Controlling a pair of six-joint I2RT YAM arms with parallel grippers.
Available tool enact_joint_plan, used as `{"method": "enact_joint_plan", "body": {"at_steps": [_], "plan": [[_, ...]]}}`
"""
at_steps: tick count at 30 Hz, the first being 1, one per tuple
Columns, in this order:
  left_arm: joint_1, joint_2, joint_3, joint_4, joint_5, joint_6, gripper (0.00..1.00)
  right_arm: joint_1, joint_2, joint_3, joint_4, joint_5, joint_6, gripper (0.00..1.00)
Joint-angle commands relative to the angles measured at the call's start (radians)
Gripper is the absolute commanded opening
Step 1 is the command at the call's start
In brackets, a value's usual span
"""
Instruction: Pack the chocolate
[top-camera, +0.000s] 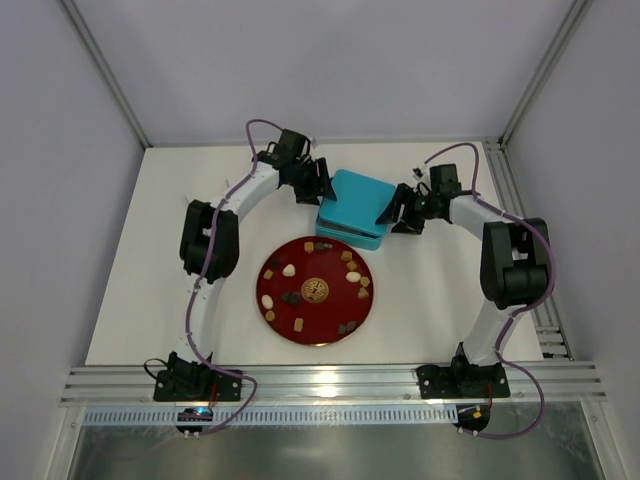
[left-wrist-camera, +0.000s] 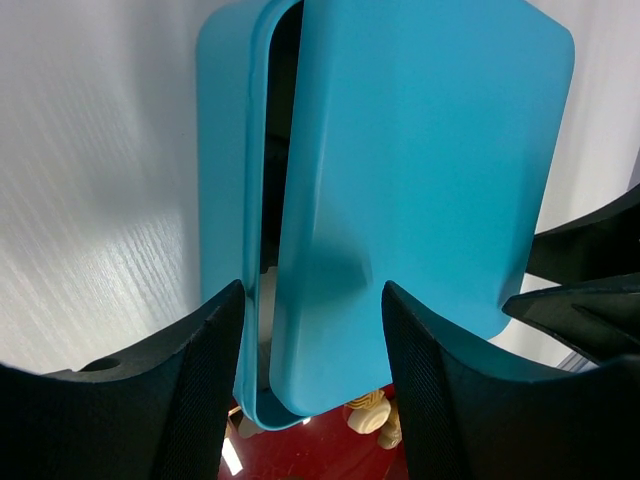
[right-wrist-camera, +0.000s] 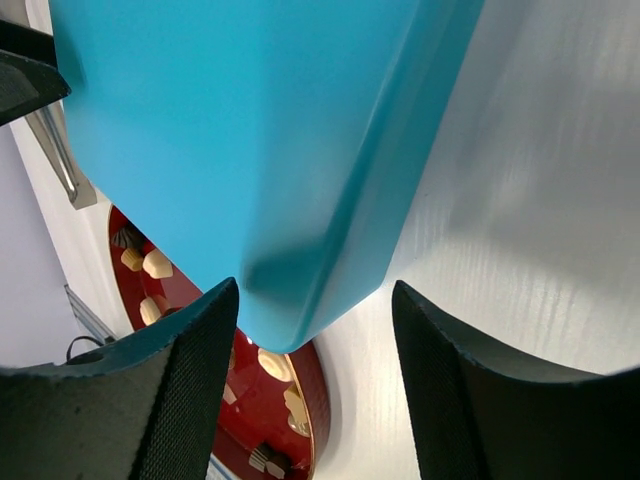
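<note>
Many chocolates (top-camera: 289, 270) on red plate (top-camera: 318, 343)

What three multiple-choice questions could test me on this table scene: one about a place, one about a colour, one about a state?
1. Where do the small brown, tan and cream chocolate pieces in view lie?
A. on the round red plate
B. on the bare white table
C. on top of an arm

2. What colour is the rectangular box?
A. yellow
B. turquoise
C. black

3. How do the fingers of the left gripper stand?
A. shut on a chocolate
B. shut on nothing
C. spread apart, astride the box's edge

Answers:
1 A: the top view shows every visible piece on the plate.
2 B: all three views show it turquoise.
3 C: the left wrist view shows the box's corner between parted fingers.
</note>
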Motion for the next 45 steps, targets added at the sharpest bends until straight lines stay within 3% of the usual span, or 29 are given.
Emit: {"method": "enact_joint_plan", "body": {"at_steps": [1,17,27,45], "plan": [[-0.010,-0.007,0.027,-0.059,-0.009,0.026,0.57,0.004,-0.061,0.015,0.007,0.049,-0.003,0.65],[-0.009,0.028,0.084,-0.146,-0.035,0.064,0.57,0.006,-0.059,0.092,0.024,0.107,0.040,0.74],[-0.009,0.022,0.088,-0.154,-0.035,0.068,0.57,-0.017,-0.017,0.157,0.081,0.278,0.164,0.76],[-0.010,0.012,0.110,-0.148,-0.015,0.061,0.57,0.001,0.235,0.522,-0.089,0.511,0.303,0.77]]}}
